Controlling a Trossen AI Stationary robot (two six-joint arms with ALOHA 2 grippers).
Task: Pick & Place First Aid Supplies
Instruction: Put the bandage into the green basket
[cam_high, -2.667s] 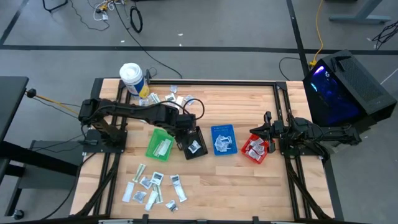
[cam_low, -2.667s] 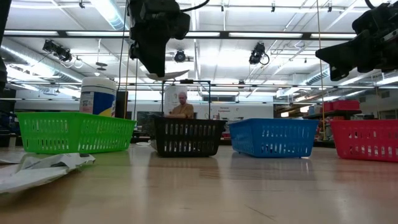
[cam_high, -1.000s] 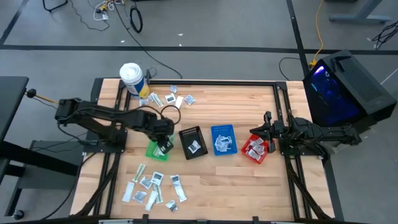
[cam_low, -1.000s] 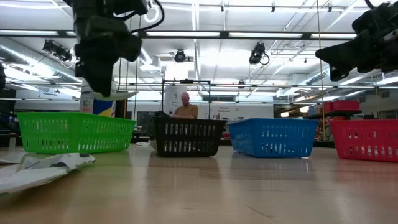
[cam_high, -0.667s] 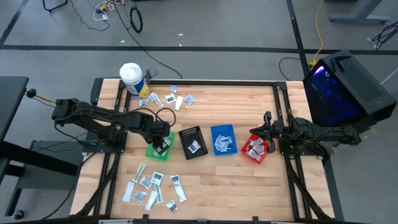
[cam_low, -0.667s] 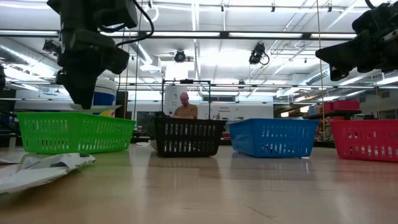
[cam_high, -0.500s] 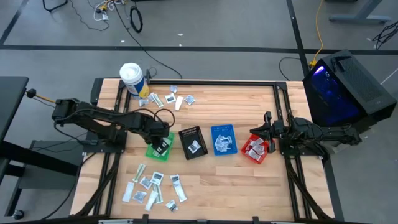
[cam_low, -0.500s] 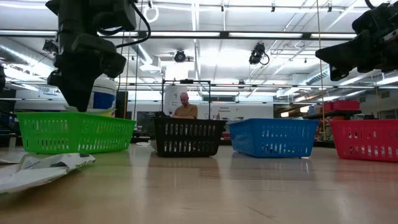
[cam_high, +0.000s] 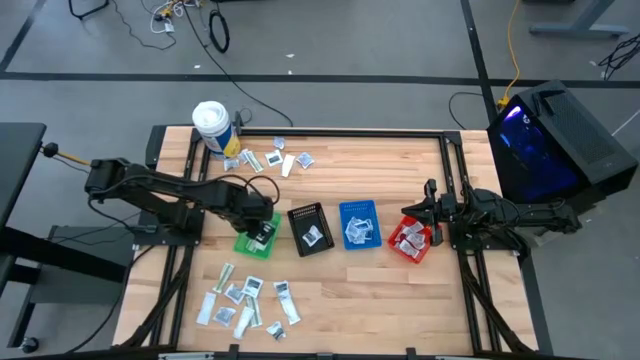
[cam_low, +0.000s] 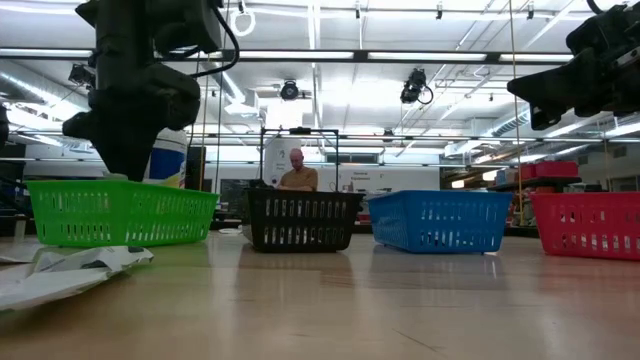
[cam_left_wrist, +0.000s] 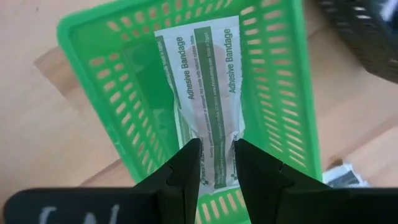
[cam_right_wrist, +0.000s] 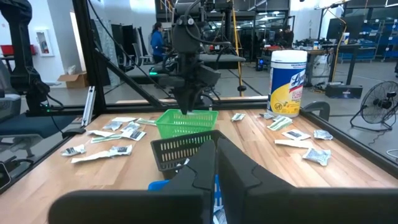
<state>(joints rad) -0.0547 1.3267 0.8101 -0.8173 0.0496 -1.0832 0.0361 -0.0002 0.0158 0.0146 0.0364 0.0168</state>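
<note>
My left gripper (cam_high: 262, 232) hangs over the green bin (cam_high: 243, 244), pointing steeply down, its tips at the rim in the low view (cam_low: 125, 172). It is shut on a white, green-printed adhesive bandage packet (cam_left_wrist: 211, 93). A second packet (cam_left_wrist: 163, 74) lies on the bin's floor beside it. Loose first aid supplies lie on the table in a near pile (cam_high: 245, 300) and a far group (cam_high: 270, 160). My right gripper (cam_high: 408, 212) waits shut, level, above the red bin (cam_high: 412, 242). My left gripper has the bandage packet's near end (cam_left_wrist: 216, 163) between its two fingertips (cam_left_wrist: 189, 155), coming from above and slanting down. The packet narrows where the fingers meet it. The rest stretches away over the green bin's floor; I cannot tell whether it rests there.
A black bin (cam_high: 310, 228) and a blue bin (cam_high: 358, 222) stand between the green and red ones, each holding sachets. A white tub (cam_high: 212, 125) stands at the far left corner. A dark frame rail runs round the table. A person (cam_low: 295, 170) sits far behind.
My left gripper has sunk toward the green bin and rolled its wrist, staying shut on the packet. The packet, which stuck out below the fingers above the rim, is now down inside the bin. For the last half second the arm has moved slowly.
</note>
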